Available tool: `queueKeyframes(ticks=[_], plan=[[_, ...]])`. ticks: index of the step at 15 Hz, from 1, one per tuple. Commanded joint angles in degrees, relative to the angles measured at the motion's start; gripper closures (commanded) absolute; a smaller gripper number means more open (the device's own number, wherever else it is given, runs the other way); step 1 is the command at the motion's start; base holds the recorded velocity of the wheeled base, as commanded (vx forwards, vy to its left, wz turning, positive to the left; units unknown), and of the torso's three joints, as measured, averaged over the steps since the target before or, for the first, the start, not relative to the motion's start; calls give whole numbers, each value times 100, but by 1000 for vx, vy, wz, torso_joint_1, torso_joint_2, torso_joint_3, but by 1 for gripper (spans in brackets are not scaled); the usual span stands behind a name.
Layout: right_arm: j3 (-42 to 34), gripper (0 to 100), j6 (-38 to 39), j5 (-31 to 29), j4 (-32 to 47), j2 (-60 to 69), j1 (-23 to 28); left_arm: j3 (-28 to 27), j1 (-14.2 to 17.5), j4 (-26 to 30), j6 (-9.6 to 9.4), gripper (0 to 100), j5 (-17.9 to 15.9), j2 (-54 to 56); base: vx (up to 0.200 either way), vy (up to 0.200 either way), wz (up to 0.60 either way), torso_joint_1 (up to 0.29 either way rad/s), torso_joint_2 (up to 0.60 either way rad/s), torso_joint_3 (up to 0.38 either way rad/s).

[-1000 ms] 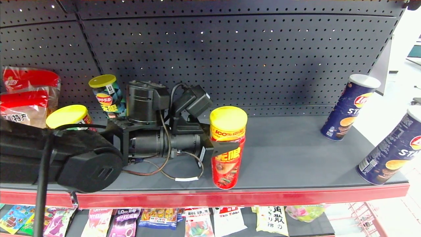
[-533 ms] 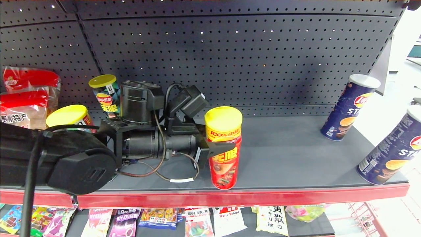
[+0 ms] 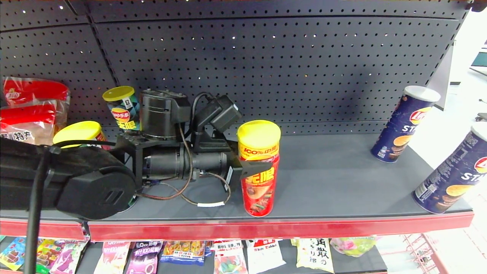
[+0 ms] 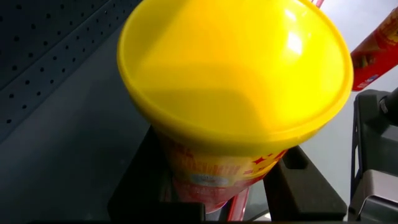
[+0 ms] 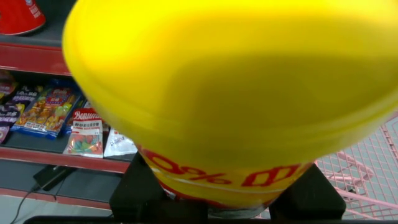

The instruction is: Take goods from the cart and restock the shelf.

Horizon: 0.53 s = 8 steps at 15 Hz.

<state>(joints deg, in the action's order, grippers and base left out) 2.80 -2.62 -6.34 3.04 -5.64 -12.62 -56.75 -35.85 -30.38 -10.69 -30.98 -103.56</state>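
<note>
Left tool (image 3: 255, 170) pinches red can (image 3: 260, 196) at mid-body; can upright near shelf (image 3: 335, 179) front edge, contact with deck unclear. Right tool (image 5: 227, 202) clamps second can (image 5: 230, 93) at its body, out in front of the shelf. Judgement: cans light, stiff-walled, slick; grip mid-body, moderate squeeze.

Glossy plastic-lidded can (image 3: 260, 190), matt metal shelf (image 3: 327, 179)

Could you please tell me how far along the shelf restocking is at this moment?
Done: two blue cans and two yellow-lidded cans stand on the shelf. In hand: the left claw grips a red can upright at the shelf's front edge; the right claw holds a second can. Left: release the first, shelve the second.
</note>
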Motion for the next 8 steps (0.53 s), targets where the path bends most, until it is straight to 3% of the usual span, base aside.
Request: queueKeyframes(ticks=[1, 8], plan=[[1, 100, -2, -8, 4, -7, -4, -3, -1, -21, 6, 100, -5, 11, 0, 0, 0, 0, 0, 0], [1, 100, -2, -8, -5, -7, -4, 41, 34, 67, 6, 100, -5, -6, 0, 0, 0, 0, 0, 0]])
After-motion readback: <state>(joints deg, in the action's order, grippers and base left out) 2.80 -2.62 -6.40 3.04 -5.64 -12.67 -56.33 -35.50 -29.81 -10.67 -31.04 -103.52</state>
